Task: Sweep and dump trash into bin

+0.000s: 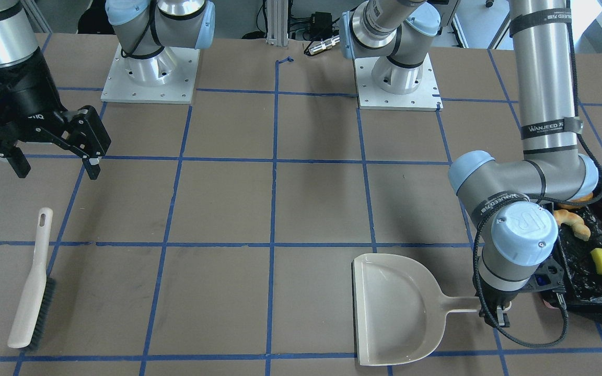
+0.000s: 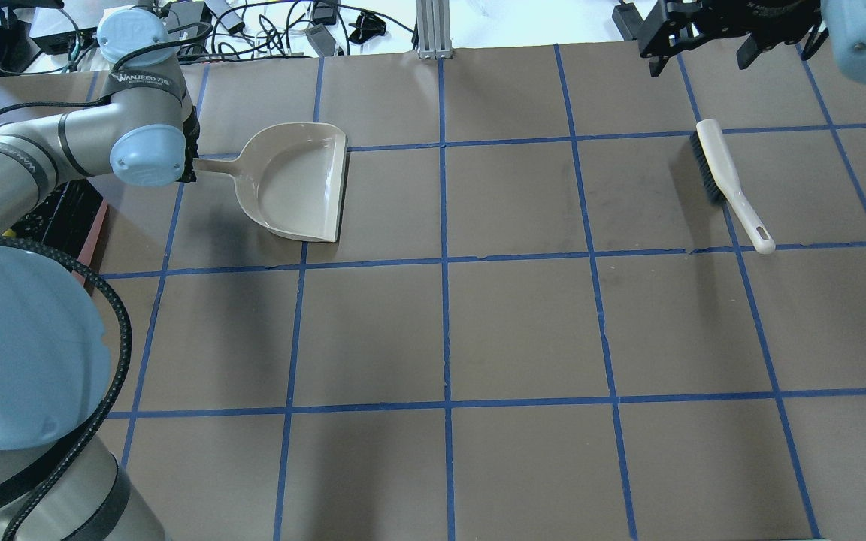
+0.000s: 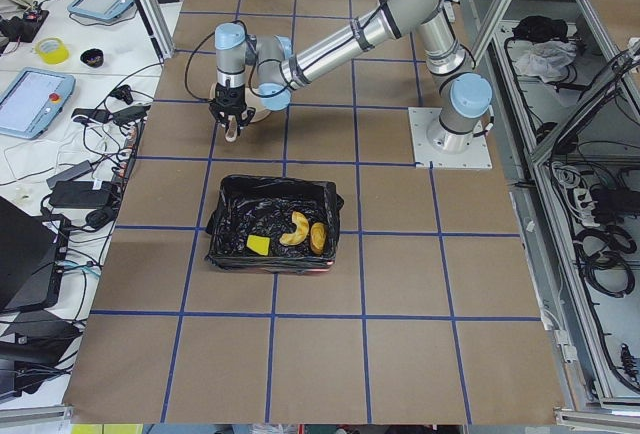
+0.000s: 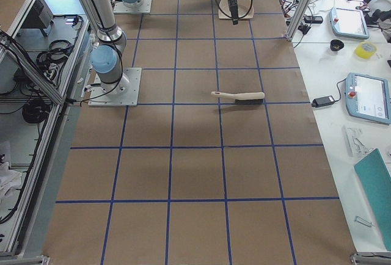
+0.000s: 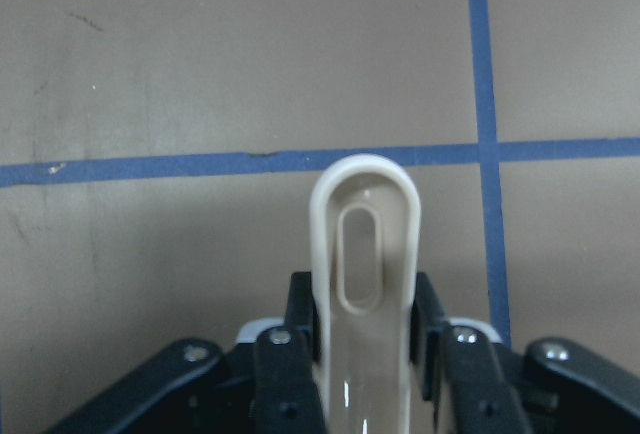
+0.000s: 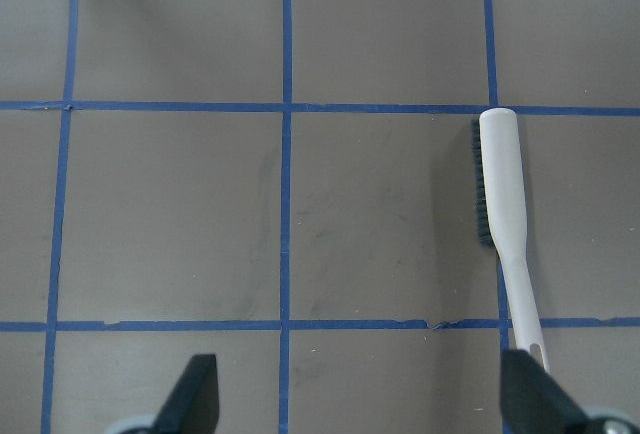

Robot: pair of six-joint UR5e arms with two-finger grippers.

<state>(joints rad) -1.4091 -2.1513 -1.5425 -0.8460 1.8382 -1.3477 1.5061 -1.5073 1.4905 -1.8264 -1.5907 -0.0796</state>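
- All three pieces of trash lie inside the bin, on its black bag: the yellow-green wedge, the cream crescent and the golden-brown lump, the last two touching.
- The bin stands on the table just beside my left hand, on the side away from the pan of the dustpan.
- My left hand is closed narrow on the handle of the dustpan, one finger on each side of it, and the handle's end with its slot sticks out past my fingertips.
- The dustpan lies flat on the table.
- My right hand is well apart from the bin, raised above the table, wide and holding nothing.
- The brush lies on the table below my right hand, its handle end near one of my fingertips in the wrist view.
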